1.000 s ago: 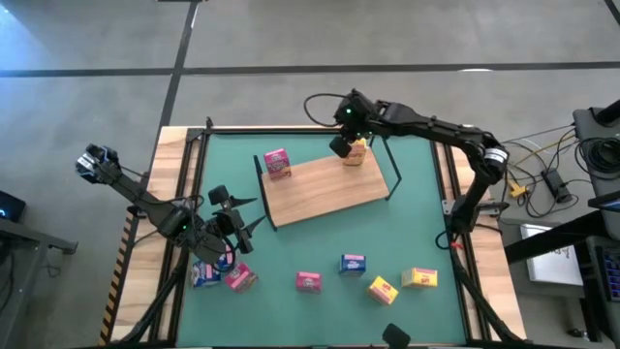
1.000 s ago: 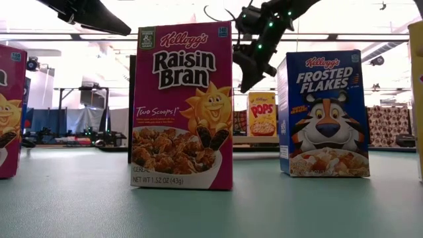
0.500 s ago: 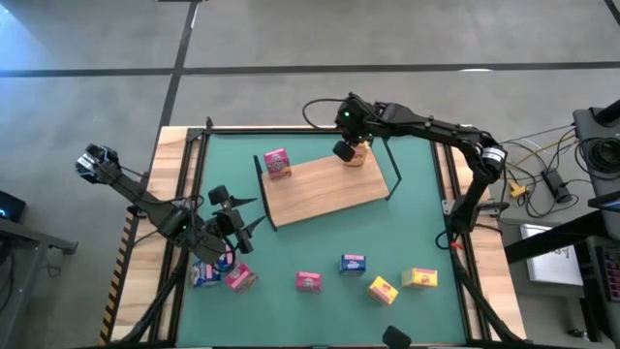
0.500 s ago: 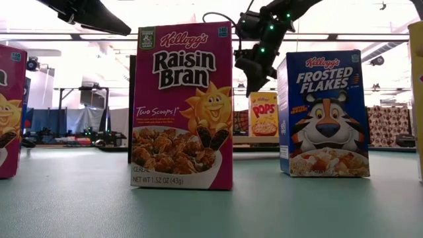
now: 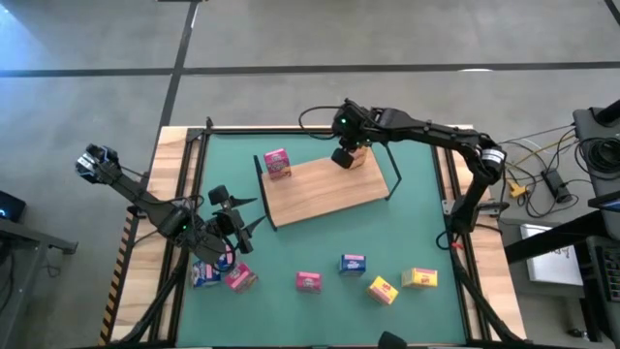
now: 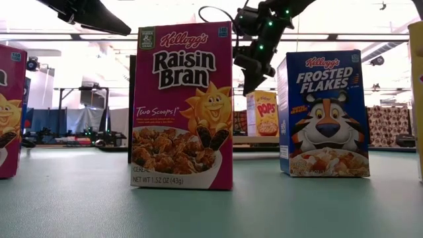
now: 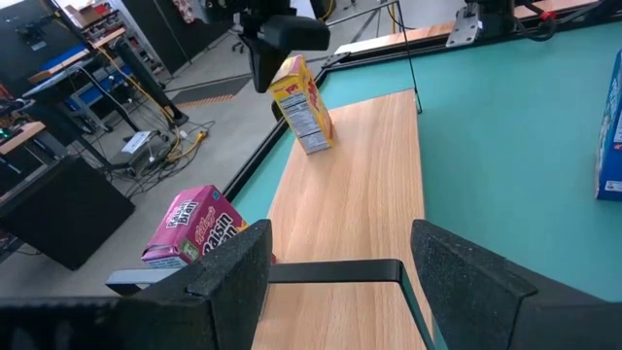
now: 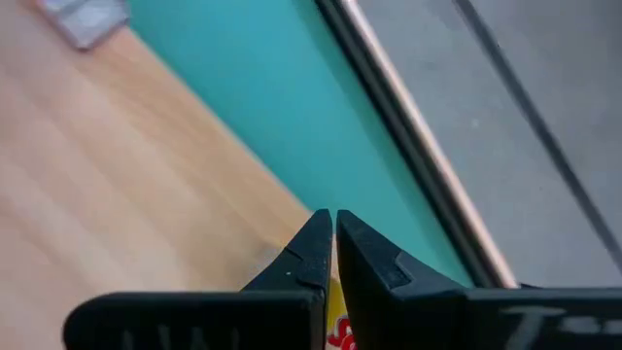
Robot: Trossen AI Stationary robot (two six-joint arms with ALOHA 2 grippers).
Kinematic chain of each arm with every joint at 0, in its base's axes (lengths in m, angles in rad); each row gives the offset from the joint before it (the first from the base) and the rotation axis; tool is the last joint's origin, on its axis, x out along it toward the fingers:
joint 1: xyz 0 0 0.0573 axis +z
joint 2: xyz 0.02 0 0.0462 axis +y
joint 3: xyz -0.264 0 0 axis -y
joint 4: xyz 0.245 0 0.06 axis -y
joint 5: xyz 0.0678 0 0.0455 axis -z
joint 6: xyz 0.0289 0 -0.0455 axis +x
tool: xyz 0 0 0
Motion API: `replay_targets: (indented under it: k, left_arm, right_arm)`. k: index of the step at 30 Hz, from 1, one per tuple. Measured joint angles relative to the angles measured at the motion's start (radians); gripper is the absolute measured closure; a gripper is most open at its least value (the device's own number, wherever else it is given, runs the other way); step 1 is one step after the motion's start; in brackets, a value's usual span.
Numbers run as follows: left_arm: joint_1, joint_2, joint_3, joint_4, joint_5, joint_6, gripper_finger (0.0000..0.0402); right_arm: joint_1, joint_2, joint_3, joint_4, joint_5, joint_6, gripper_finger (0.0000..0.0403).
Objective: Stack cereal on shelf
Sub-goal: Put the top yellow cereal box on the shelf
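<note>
The right gripper (image 5: 342, 157), fingers nearly together, hovers just over the yellow box (image 7: 303, 105) at the shelf's (image 5: 325, 189) far right corner; a snag could tip it off. The left gripper (image 5: 235, 231) waits spread apart, near left, by loose boxes.

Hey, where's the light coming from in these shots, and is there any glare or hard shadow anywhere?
Low view: bright ceiling strips behind the scene backlight the right gripper into a dark silhouette. High view: even overhead light, only a faint shadow beside the shelf, no glare on the mat; the left gripper waits near the mat's left edge.
</note>
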Motion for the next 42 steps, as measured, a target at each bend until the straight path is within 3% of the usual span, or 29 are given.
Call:
replay_targets:
  k: [10,14,17,42]
  left_arm:
    - [0.000,0.000,0.000,0.000,0.000,0.000,0.0172]
    - [0.000,0.000,0.000,0.000,0.000,0.000,0.0172]
    - [0.000,0.000,0.000,0.000,0.007,0.000,0.0172]
    - [0.000,0.000,0.000,0.000,0.026,0.000,0.0172]
  right_arm:
    - [-0.004,-0.001,0.059,-0.008,0.003,0.012,0.0390]
    - [0.001,-0.002,0.112,-0.103,-0.111,0.078,0.0390]
    - [0.003,-0.001,0.112,-0.176,-0.125,0.131,0.0390]
    - [0.021,0.000,0.078,-0.175,0.060,0.118,0.0390]
